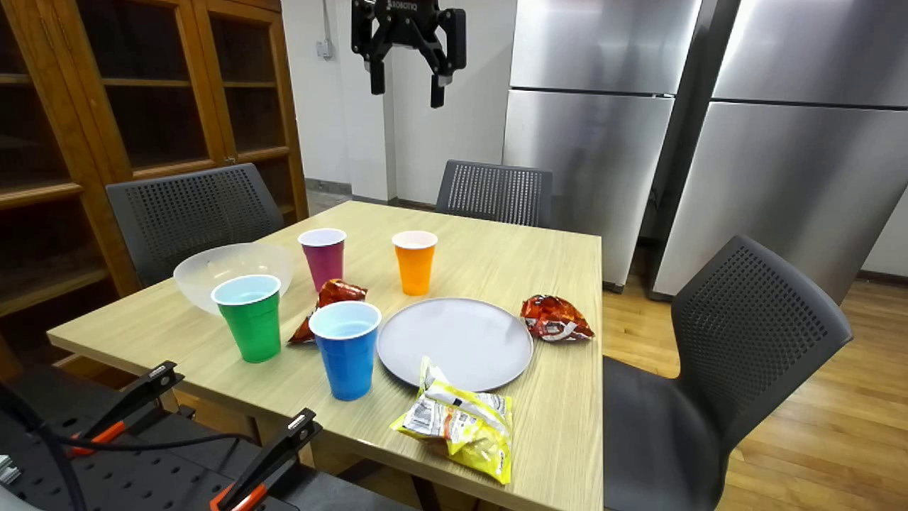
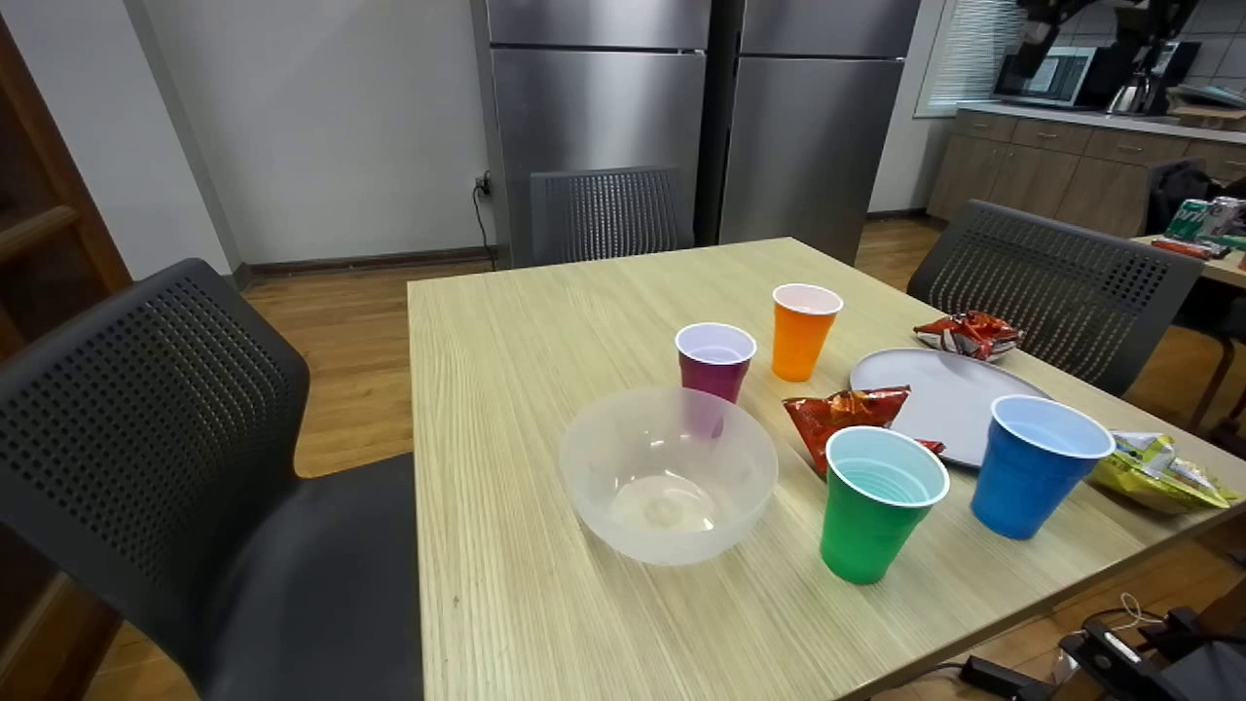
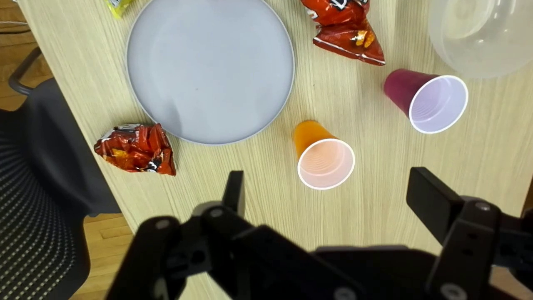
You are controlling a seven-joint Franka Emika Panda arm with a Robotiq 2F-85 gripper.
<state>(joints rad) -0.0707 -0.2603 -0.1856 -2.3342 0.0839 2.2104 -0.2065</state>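
My gripper (image 1: 407, 98) is open and empty, high above the table. In the wrist view the gripper (image 3: 327, 185) has its fingers wide apart, with the orange cup (image 3: 308, 135) showing between and beyond them. The orange cup stands upright in both exterior views. A purple cup (image 1: 324, 262) stands near it, beside a frosted bowl (image 2: 672, 487). A green cup (image 1: 252, 326) and a blue cup (image 1: 347, 365) stand nearer the table's front edge. A grey plate (image 3: 208, 75) lies among two red snack bags (image 3: 137, 150) (image 3: 349, 37) and a yellow snack bag (image 1: 461, 429).
Dark chairs (image 1: 759, 341) (image 2: 185, 467) stand round the wooden table (image 2: 526, 389). Steel refrigerators (image 1: 582, 163) and a wooden cabinet (image 1: 142, 85) stand behind it. A dark perforated robot mount (image 1: 163, 468) with clamps is at the table's front. A counter (image 2: 1090, 146) is at the back.
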